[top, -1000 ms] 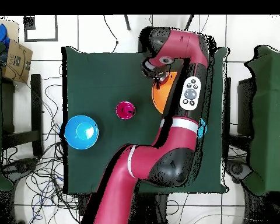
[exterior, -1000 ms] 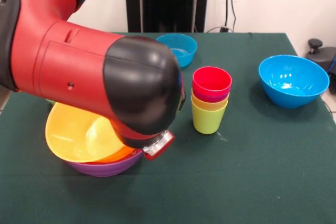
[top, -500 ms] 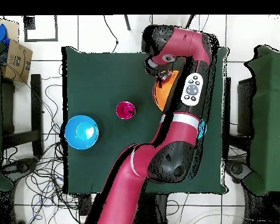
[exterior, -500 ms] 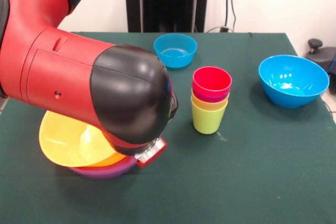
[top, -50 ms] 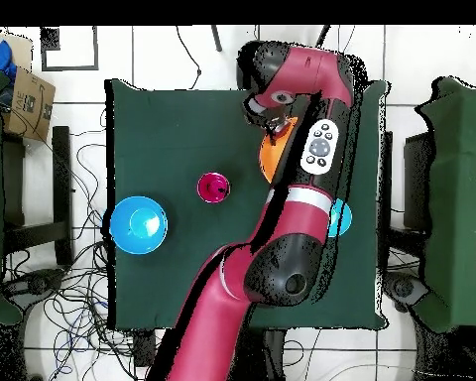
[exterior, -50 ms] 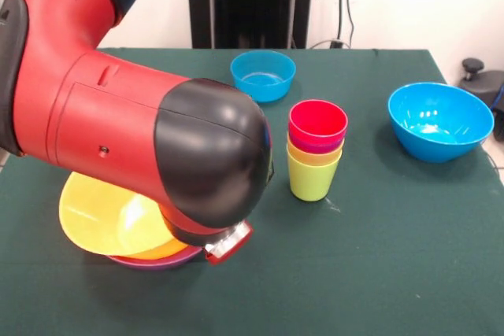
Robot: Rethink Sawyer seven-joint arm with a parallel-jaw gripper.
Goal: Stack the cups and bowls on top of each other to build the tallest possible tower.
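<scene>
Filling most of the left half of the front view, the red and black arm [exterior, -50 ms: 142, 131] bends low over the green tabletop [exterior, -50 ms: 378, 257], and its bulk hides the gripper; only a small red and silver piece [exterior, -50 ms: 228, 241] shows under the black joint, so whether the fingers are released or clenched cannot be told. In the overhead view the arm's end [top, -50 ms: 272, 109] sits over the orange bowl near the tabletop's far edge from the base.

Beneath the arm, near the front-left corner of the tabletop in the front view, the large yellow-orange bowl [exterior, -50 ms: 110, 218] is nested in the wide shallow purple bowl [exterior, -50 ms: 157, 260], of which only a thin rim shows at its lower edge. The yellow-orange bowl looks slightly tilted, its opening facing up and toward the camera.

Just beside the arm's black joint, near the middle of the tabletop, stands the tower [exterior, -50 ms: 316, 151]: the lime green cup [exterior, -50 ms: 313, 179] lowest, then the yellow cup [exterior, -50 ms: 313, 155], a sliver of the purple cup [exterior, -50 ms: 316, 145], and the red cup [exterior, -50 ms: 317, 123] on top, all upright.

A small blue bowl [exterior, -50 ms: 263, 75] sits toward the back edge, apart from the tower. The large blue bowl [exterior, -50 ms: 439, 121] stands alone near the right edge, well apart from everything else.
</scene>
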